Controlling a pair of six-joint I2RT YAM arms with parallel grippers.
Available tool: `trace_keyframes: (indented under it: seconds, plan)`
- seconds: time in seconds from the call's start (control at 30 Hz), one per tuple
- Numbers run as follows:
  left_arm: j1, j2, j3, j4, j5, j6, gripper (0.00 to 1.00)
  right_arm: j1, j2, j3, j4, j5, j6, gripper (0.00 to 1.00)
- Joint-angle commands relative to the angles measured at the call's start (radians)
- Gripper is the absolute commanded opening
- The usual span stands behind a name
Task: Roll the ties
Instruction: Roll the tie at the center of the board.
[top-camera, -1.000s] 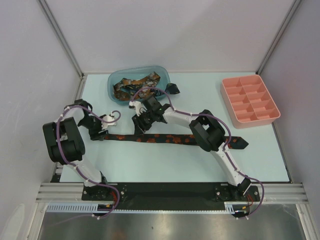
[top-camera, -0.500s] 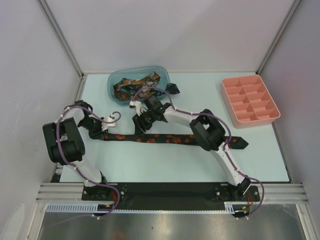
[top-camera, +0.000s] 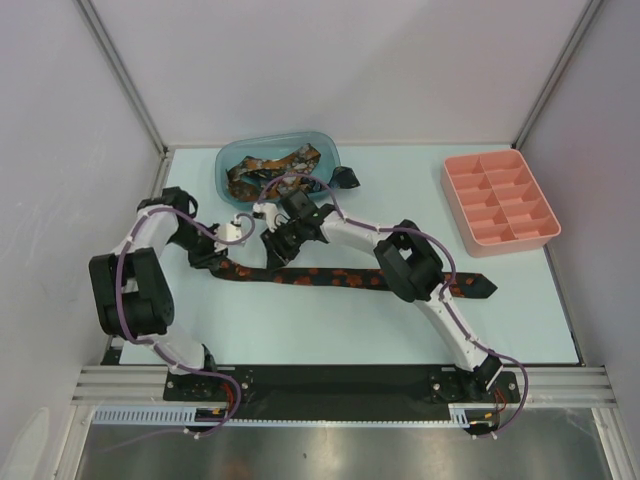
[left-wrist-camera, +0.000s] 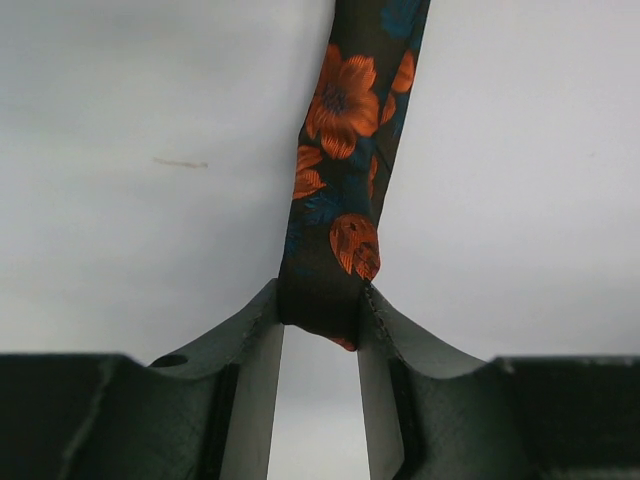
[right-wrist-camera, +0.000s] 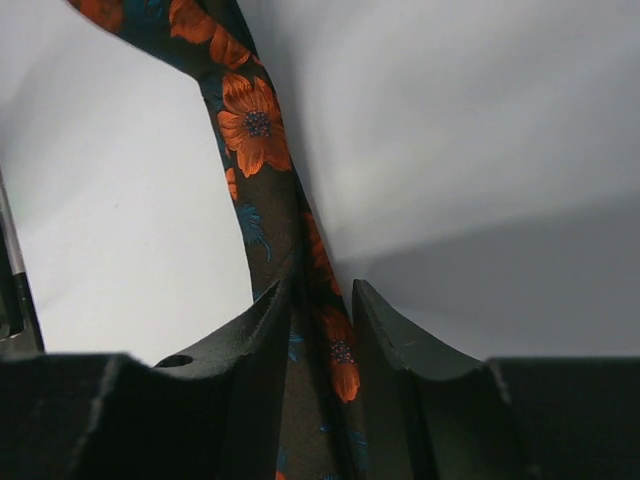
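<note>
1. Pale blue-green table (top-camera: 300, 330), boxed in by white walls (top-camera: 350, 70); both arms reach in from the near edge.
2. One long dark tie (top-camera: 340, 277) with orange-red flowers lies stretched left to right across the middle of the table. Its broad end is at the right, past the right arm's elbow.
3. The left gripper (left-wrist-camera: 320, 325) is clamped on the narrow left end of that tie. The wrist view shows the fabric bunched between the two fingers, filling the gap.
4. The right gripper (right-wrist-camera: 320, 310) sits a little further along the same tie, near the left gripper. The strip runs through the narrow slot between its fingers and looks pinched there, though the contact lies in shadow and is hard to confirm.
5. Tangled in a blue bin (top-camera: 222, 172) at the far side, just behind the right gripper, lie more ties (top-camera: 270, 168).
6. A pink tray (top-camera: 452, 195) divided into compartments stands at the far right, well apart from the stretched tie.
</note>
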Motion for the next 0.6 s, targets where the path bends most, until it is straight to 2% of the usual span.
trace_keyframes:
  seconds: [0.0,0.07,0.13,0.2,0.27,0.43,0.57]
  plan:
    - [-0.068,-0.046,0.031,-0.042,0.097,-0.057,0.39,-0.008,0.017,0.040,-0.034,0.020,0.001,0.36]
    - [-0.108,-0.035,0.028,-0.030,0.118,-0.086,0.39,-0.027,-0.007,0.020,-0.007,-0.046,0.044,0.38]
    - [-0.134,-0.024,0.014,-0.006,0.134,-0.111,0.39,-0.062,-0.070,-0.050,0.078,-0.101,0.167,0.39]
    - [-0.166,-0.006,0.004,0.034,0.144,-0.140,0.39,-0.084,-0.151,-0.133,0.232,-0.172,0.316,0.40]
    - [-0.200,0.011,-0.006,0.072,0.149,-0.167,0.39,-0.105,-0.182,-0.230,0.315,-0.231,0.400,0.40]
    - [-0.221,0.050,0.007,0.091,0.178,-0.198,0.39,-0.098,-0.164,-0.279,0.515,-0.293,0.688,0.38]
    - [-0.237,0.065,0.005,0.103,0.175,-0.218,0.38,-0.079,-0.124,-0.288,0.638,-0.304,0.797,0.39]
